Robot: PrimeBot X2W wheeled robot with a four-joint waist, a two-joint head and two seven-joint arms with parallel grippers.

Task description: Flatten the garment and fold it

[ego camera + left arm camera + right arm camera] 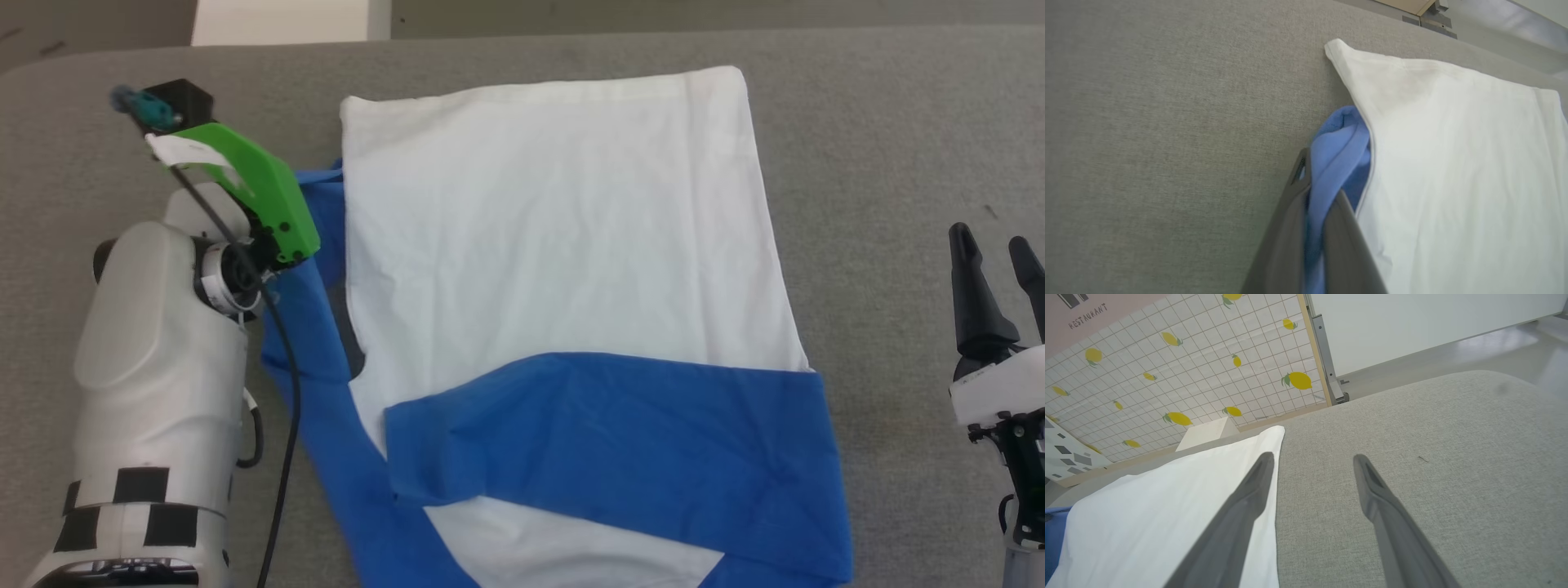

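Note:
The garment (555, 237) lies spread on the grey table (882, 122), its white body mostly flat and its chest emblem hidden. One blue sleeve (620, 433) is folded across the near part of the body. The other blue sleeve (306, 343) sticks out along the shirt's left edge, under my left arm's green wrist mount (261, 188). In the left wrist view my left gripper (1322, 175) is shut on a bunched fold of that blue sleeve (1339, 147), just beside the white body (1453, 163). My right gripper (989, 241) stands open over bare table to the right of the shirt, empty (1314, 459).
A white box (277, 20) stands beyond the table's far edge, also visible as the white box (1206, 433) behind the shirt's corner. A lemon-patterned tiled wall (1188, 367) and a grey floor lie beyond. The table's rounded far corners are near.

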